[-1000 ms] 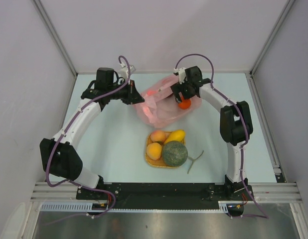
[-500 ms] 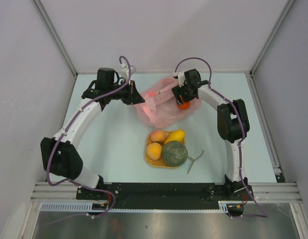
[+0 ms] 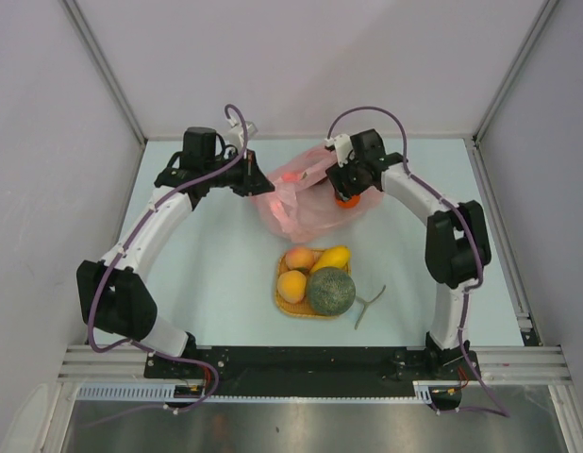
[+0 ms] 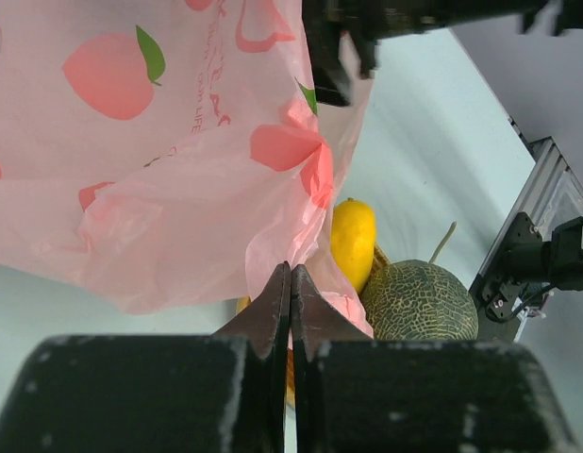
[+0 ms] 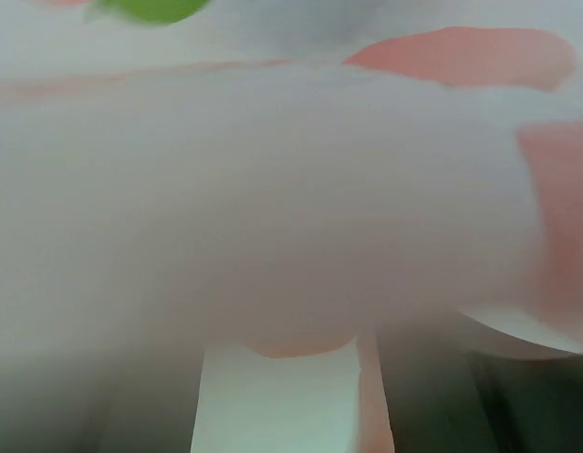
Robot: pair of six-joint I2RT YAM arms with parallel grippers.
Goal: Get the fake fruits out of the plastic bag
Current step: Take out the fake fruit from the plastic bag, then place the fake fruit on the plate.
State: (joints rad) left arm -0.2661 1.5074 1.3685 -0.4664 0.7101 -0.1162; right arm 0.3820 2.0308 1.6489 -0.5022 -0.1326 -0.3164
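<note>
Your left gripper (image 4: 290,283) is pinched flat on a fold of the bag (image 4: 169,179), holding that edge up. Your right gripper (image 3: 348,181) is down in the bag's mouth, over 1 orange fruit (image 3: 347,200) inside. Film blankets its camera, so you cannot tell how wide its fingers are or whether they hold the fruit. The main risk is that you catch film along with the fruit. A lift would then drag the bag, pull it from the left pinch, or sweep it onto the basket (image 3: 283,305), where the melon (image 3: 331,291) and mango (image 3: 332,257) sit.
</note>
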